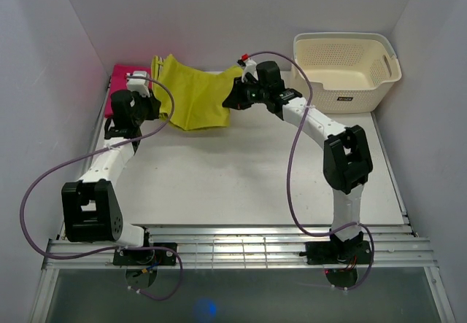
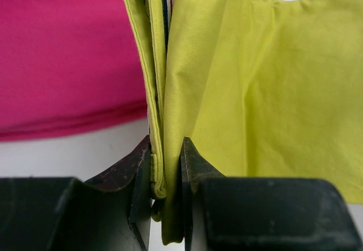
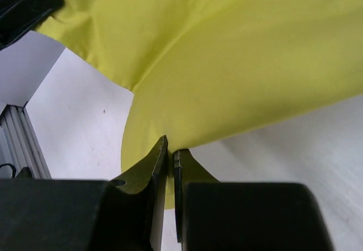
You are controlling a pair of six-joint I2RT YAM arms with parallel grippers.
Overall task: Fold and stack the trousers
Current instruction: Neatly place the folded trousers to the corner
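Trousers [image 1: 193, 97] in left gripper [image 2: 166, 149], right gripper [image 3: 171, 149]; aloft?

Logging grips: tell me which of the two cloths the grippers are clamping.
The yellow-green trousers, pinched by both the left gripper and the right gripper. The folded pink cloth beside them sits in neither gripper.

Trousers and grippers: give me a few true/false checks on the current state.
1. The left gripper is shut on the trousers. True.
2. The right gripper is open, clear of the fabric. False: it is shut on the trousers.
3. The trousers are in the basket. False: they are over the table, left of the basket.
4. The pink cloth lies left of the trousers in the top view. True.
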